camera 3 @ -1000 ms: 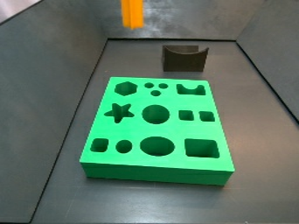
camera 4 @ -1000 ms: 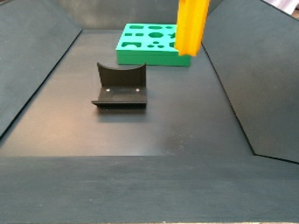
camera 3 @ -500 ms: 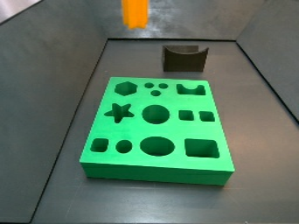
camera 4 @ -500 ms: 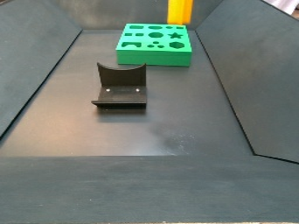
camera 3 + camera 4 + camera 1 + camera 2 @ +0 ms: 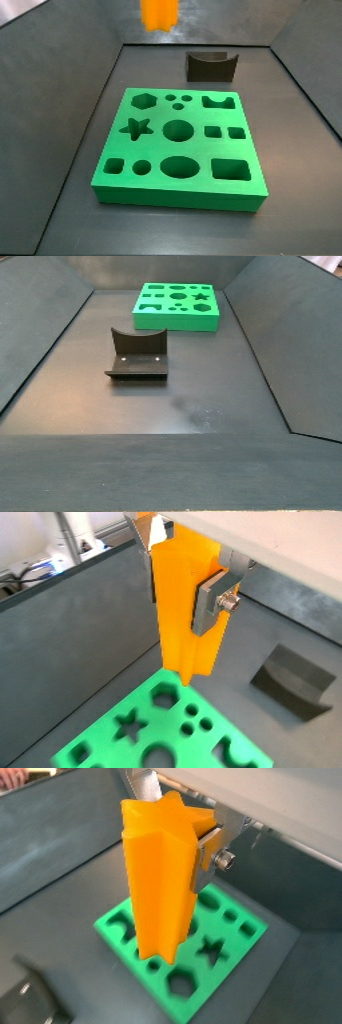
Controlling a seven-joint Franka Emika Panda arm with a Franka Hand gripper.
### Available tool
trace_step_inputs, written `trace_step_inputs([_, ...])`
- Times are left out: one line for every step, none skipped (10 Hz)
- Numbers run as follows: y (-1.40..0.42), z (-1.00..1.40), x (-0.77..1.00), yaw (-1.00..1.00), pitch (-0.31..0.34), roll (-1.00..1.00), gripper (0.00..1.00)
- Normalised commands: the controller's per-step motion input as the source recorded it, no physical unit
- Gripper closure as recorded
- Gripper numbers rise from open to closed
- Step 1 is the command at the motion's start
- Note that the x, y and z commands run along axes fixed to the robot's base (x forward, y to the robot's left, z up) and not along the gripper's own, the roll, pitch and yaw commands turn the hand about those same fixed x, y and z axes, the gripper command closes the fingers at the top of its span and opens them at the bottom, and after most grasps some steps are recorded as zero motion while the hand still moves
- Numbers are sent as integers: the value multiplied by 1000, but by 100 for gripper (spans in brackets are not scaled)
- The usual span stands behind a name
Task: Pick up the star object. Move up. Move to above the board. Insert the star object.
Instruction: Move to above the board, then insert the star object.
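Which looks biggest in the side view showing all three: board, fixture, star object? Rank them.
1. board
2. fixture
3. star object, unsure: cropped at the frame edge. The gripper clamping it is off-frame there.

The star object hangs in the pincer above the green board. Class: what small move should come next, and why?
Probably a sideways shift, not yet a descent: the pincer grips the star object upright, high over the board, whose star hole lies off to one side.

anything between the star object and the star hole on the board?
Nothing visible. The claw holds the star object upright, high over the board; its star hole is open. The fixture stands apart beyond the board.
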Motion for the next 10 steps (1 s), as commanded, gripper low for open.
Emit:
trace_step_inputs([-435, 140, 184, -34, 165, 75, 100])
trace_step_inputs([-264, 81, 150, -15, 149, 64, 100])
trace_step_inputs([0, -6, -17, -11, 0, 50, 100])
trace_step_inputs([0, 0, -3, -11, 0, 50, 100])
trace_step_inputs([0, 0, 0, -6, 0, 54, 100])
trace_step_inputs([0, 0, 0, -3, 0, 51, 100])
trace_step_inputs([0, -14, 0, -3, 0, 51, 100])
trace_step_inputs([0, -14, 0, -3, 0, 53, 100])
trace_step_inputs([0, -26, 0, -3, 0, 57, 100])
trace_step_inputs([0, -26, 0, -3, 0, 57, 100])
